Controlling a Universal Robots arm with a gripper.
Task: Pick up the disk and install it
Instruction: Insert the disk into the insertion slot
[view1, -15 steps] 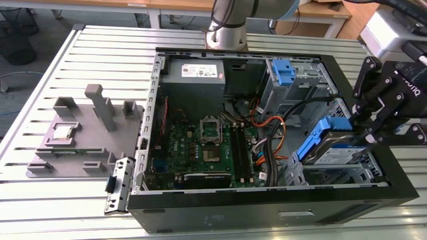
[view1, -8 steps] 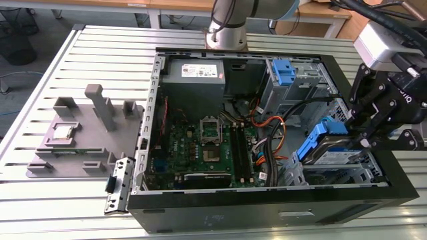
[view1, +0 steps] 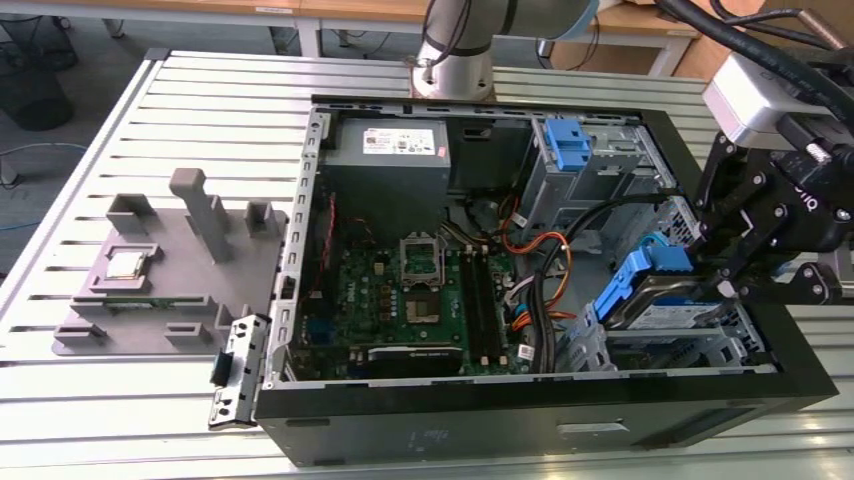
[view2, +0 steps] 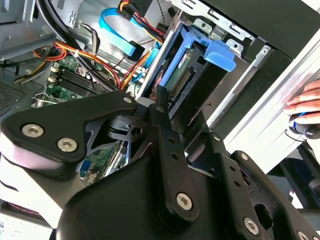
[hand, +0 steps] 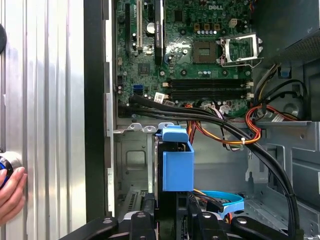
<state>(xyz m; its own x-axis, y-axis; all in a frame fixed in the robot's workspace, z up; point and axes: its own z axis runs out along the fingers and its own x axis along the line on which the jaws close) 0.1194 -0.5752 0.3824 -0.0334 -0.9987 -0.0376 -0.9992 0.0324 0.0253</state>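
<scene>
The disk (view1: 663, 297), a silver drive with a white label in a blue bracket, hangs tilted over the drive cage (view1: 694, 350) at the near corner of the open computer case, on the exterior view's right. My gripper (view1: 717, 283) is shut on its far end from above. In the first wrist view the bracket's blue tab (hand: 177, 162) sticks out from between my black fingers (hand: 200, 222). The second wrist view shows the disk (view2: 192, 65) edge-on beyond one finger (view2: 162, 117), with its connector side facing away from the motherboard.
Black, orange and blue cables (view1: 561, 250) run close beside the cage. The motherboard (view1: 414, 290) and grey power supply (view1: 387, 145) fill the case's left; another blue bracket (view1: 567, 145) sits in the far bay. A person's hand (hand: 10, 192) rests outside the case wall. A grey fixture (view1: 147, 290) holds a chip.
</scene>
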